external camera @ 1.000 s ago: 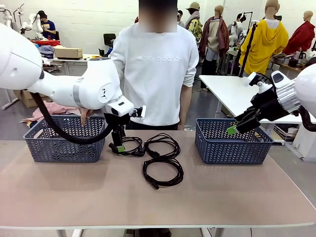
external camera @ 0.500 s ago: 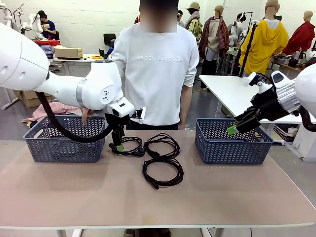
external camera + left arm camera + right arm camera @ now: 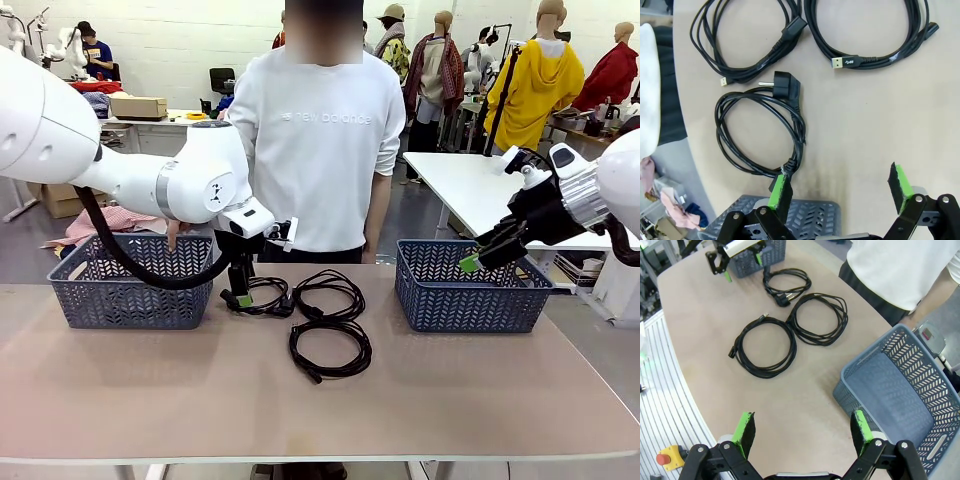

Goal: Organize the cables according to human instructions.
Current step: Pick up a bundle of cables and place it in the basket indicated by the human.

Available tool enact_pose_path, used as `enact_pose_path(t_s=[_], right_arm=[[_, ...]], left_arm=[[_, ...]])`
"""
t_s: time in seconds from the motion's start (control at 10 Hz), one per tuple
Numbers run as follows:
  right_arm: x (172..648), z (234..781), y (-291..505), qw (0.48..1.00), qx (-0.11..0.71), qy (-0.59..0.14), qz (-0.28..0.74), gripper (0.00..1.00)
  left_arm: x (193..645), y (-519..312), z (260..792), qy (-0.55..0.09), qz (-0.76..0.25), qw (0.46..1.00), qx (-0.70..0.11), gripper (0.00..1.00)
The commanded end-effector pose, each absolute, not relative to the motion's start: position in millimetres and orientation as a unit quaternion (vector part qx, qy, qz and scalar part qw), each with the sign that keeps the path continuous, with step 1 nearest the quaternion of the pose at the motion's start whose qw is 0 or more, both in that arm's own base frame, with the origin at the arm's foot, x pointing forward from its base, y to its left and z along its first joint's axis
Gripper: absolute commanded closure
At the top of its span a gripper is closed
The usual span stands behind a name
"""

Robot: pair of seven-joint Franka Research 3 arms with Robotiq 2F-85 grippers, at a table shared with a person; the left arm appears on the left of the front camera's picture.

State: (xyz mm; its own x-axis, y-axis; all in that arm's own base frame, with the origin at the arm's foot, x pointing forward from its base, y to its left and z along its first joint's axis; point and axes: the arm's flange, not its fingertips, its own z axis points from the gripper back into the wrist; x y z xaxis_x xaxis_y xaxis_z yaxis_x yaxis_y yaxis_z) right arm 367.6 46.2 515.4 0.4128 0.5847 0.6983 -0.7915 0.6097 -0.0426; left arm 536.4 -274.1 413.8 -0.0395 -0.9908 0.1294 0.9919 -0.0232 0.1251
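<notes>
Three coiled black cables lie mid-table: one with a round plug [image 3: 262, 297] [image 3: 760, 135] [image 3: 787, 282], one behind the middle [image 3: 330, 290] [image 3: 747, 45] [image 3: 820, 320], and one nearer me [image 3: 330, 350] [image 3: 870, 35] [image 3: 765, 347]. My left gripper [image 3: 238, 292] [image 3: 840, 187] points down at the table beside the round-plug coil's left edge, open with nothing in it. The left pad [image 3: 780, 192] is still well above that coil's strand. My right gripper [image 3: 470, 262] [image 3: 805, 432] hangs open and empty above the near-left side of the right basket [image 3: 470, 295] [image 3: 900, 395].
A grey-blue left basket [image 3: 130, 285] [image 3: 810, 220] stands close to my left gripper. A person in a white sweatshirt [image 3: 315, 150] stands at the far edge, one hand [image 3: 175, 235] at the left basket's far rim. The tabletop in front of the cables is bare.
My left arm's elbow has drifted slightly to the right. Both grippers and the cables stay where they were.
</notes>
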Motion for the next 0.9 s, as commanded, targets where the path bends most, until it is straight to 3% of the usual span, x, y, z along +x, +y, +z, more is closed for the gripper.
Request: enact_pose_path(t_s=[0.0, 0.8], right_arm=[[369.5, 514.2, 44.9, 0.821, 0.157, -0.352, 0.42, 0.0], [369.5, 514.2, 44.9, 0.821, 0.157, -0.352, 0.42, 0.0]], left_arm=[[546.9, -273.6, 406.2, -0.096, -0.714, 0.693, 0.01, 0.0], [600.5, -290.7, 353.8, -0.036, -0.736, 0.675, 0.046, 0.0]])
